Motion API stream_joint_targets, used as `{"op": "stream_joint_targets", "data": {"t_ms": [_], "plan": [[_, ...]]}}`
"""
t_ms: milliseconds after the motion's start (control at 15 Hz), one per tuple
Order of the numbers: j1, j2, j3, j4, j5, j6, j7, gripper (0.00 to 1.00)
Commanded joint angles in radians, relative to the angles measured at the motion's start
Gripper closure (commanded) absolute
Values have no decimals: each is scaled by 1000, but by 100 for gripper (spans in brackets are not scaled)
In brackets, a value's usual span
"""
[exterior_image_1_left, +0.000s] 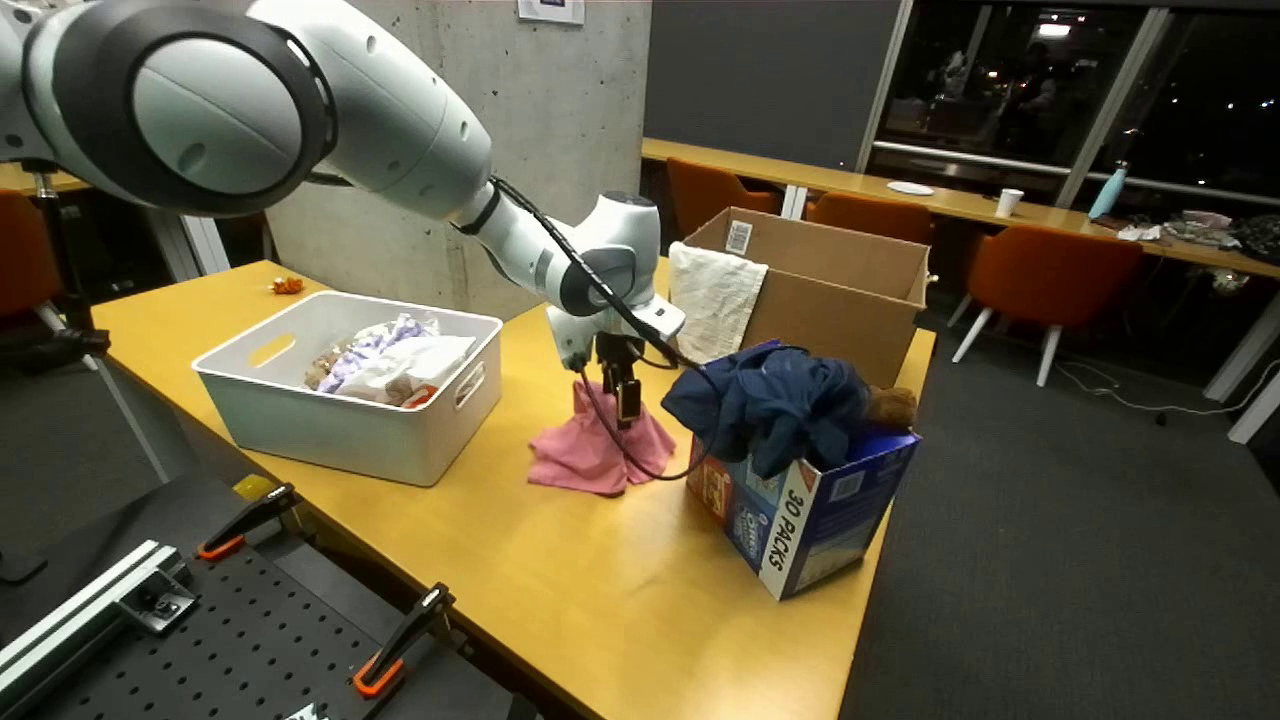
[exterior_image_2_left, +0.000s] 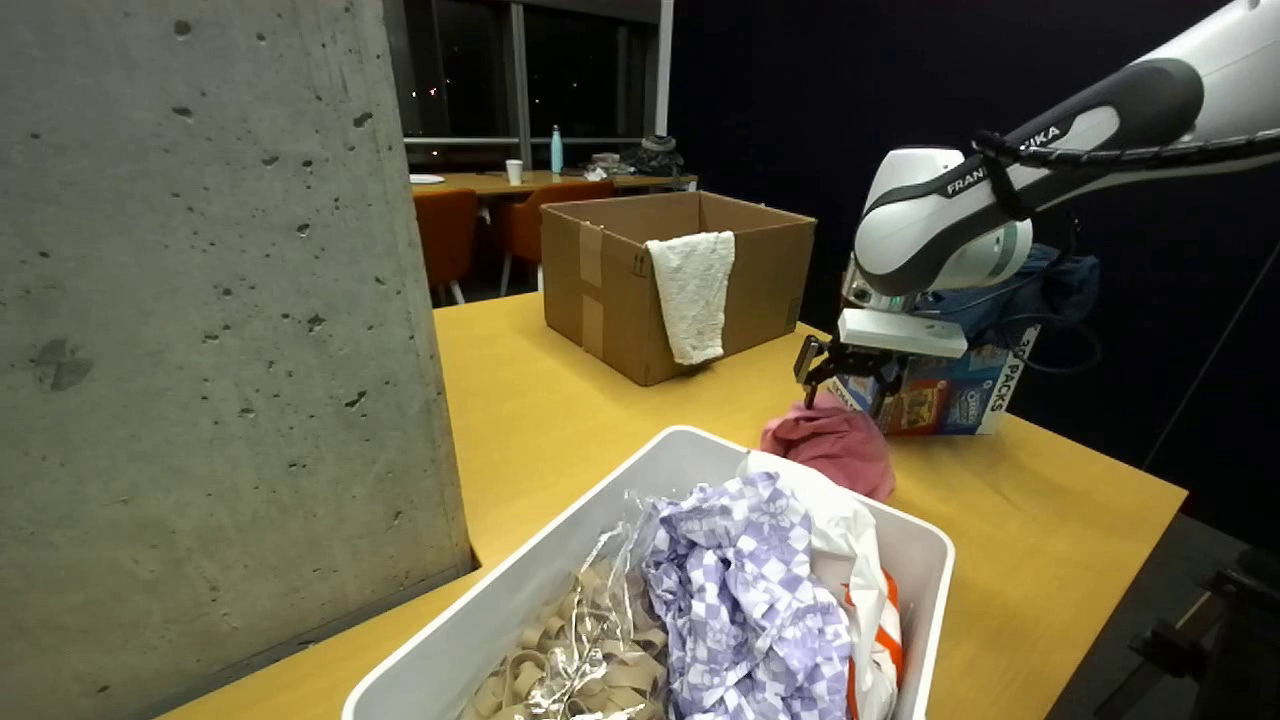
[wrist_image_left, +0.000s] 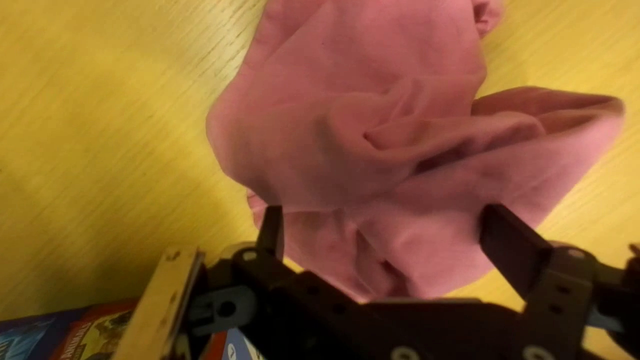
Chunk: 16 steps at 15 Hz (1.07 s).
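Claw (wrist_image_left: 382, 210) spread wide, nothing gripped. Below it: crumpled pink fabric cloth (wrist_image_left: 350, 130) on yellow wooden worktop (exterior_image_1_left: 640, 590), slumped likely because limp; contact unclear. Beside claw: bunched navy fabric (exterior_image_1_left: 775, 405), propped by blue cardboard carton (exterior_image_1_left: 850, 525).

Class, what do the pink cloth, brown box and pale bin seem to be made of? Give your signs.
Pink cloth: matte, pliable fabric, from its soft folds; fibre unclear.
Brown box: apparently dull cardboard, by its flat tan sides and crisp edges.
Pale bin: probably smooth moulded plastic, given its rounded rim and cut-out handles.
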Motion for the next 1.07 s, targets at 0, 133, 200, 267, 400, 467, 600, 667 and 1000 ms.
{"op": "stream_joint_targets", "data": {"t_ms": [0,133,200,267,400,467,600,667,1000], "plan": [[-18,89,30,128,2,-42,-17,0],[-19,118,40,161,4,-46,-23,0],[-21,134,45,181,5,-49,-27,0],[-20,148,48,198,5,-53,-27,0],[-26,180,55,239,6,-71,-33,0],[-27,195,60,260,7,-82,-35,0],[-26,218,65,296,5,-105,-35,0],[-25,229,67,314,4,-117,-35,0],[-29,272,77,392,3,-172,-44,32]]}}
